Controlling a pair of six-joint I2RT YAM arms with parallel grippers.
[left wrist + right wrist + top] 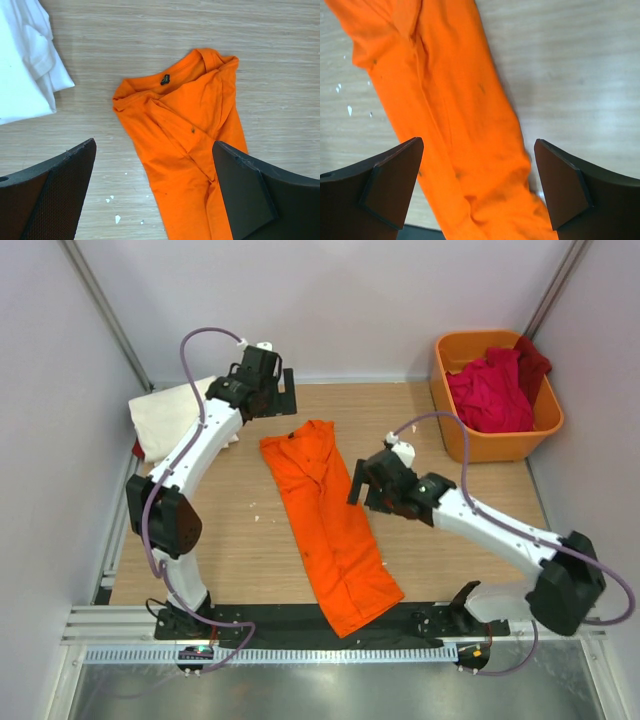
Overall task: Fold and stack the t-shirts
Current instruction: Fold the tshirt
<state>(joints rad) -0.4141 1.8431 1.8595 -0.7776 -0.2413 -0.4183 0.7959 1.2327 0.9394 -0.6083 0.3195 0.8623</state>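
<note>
The top view looks steeply down from above and behind the arm bases, taking in the whole table point(240, 550). The left wrist view looks down past the left claw point(154, 145) at the collar end of the orange t-shirt point(185, 130). The right wrist view, past the right claw point(479, 141) and seemingly nearer, shows its lower length. All three views share that t-shirt.

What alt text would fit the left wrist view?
An orange shirt, folded into a long strip, lies on a wooden table, seen from above between the black fingers of the open left gripper. A white shirt lies at the upper left.
</note>
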